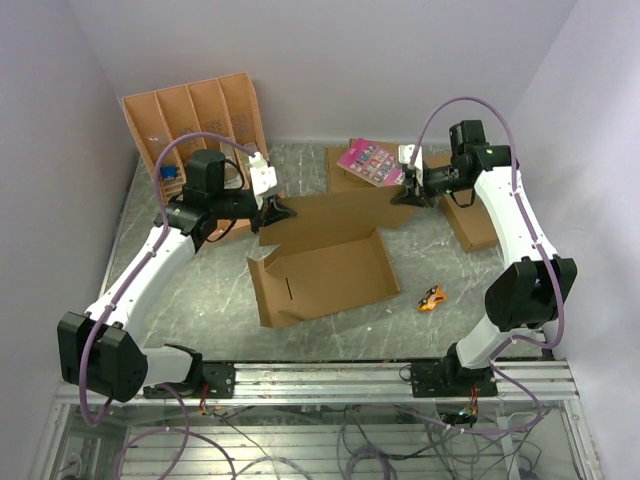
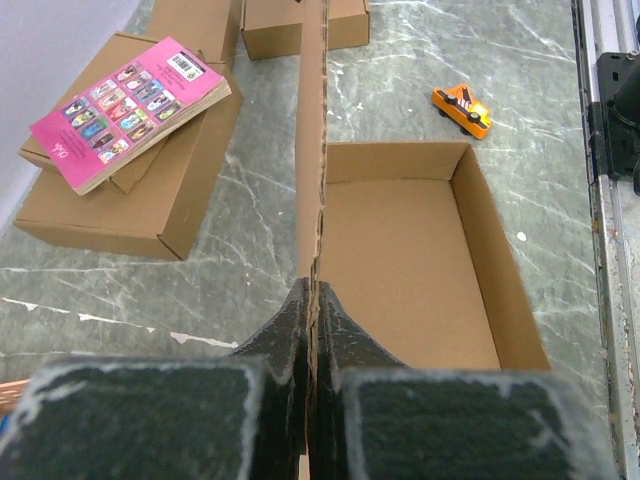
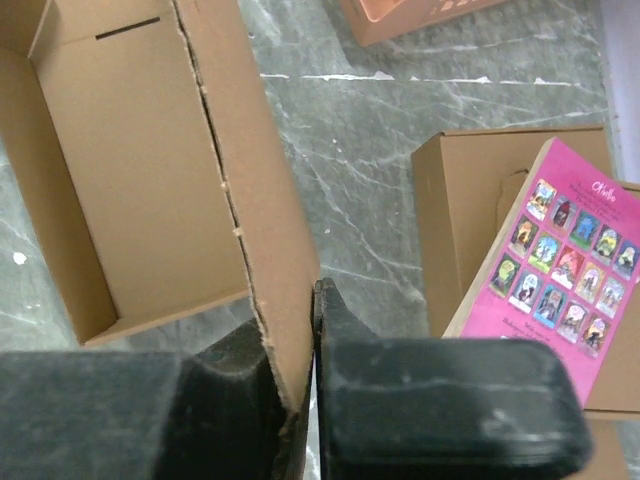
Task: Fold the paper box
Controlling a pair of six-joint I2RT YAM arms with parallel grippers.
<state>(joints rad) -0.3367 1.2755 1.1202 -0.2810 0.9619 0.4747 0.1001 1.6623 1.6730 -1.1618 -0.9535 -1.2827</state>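
Left claw [image 1: 277,210] and right claw [image 1: 408,196], seen from above, each pinch one end of the upright rear flap of the paper box [image 1: 325,275], which lies open-topped around the middle of the desk [image 1: 200,290]. On the left wrist camera, the jaws are closed tight on the flap's edge, with an orange toy car [image 2: 462,108] beyond the box. On the right wrist camera, the jaws clamp the same flap, and a pink book [image 3: 560,270] rests on a smaller box [image 3: 470,190] nearby.

Open tabletop [image 1: 210,300] left of the paper box [image 1: 325,275] and along its near side. Blocked behind the upright flap [image 1: 335,215] by small brown boxes [image 1: 468,228] and a pink book [image 1: 370,162]. Crowded far left by a compartment tray [image 1: 190,115]. Narrowed at the right front by an orange toy car [image 1: 432,298].
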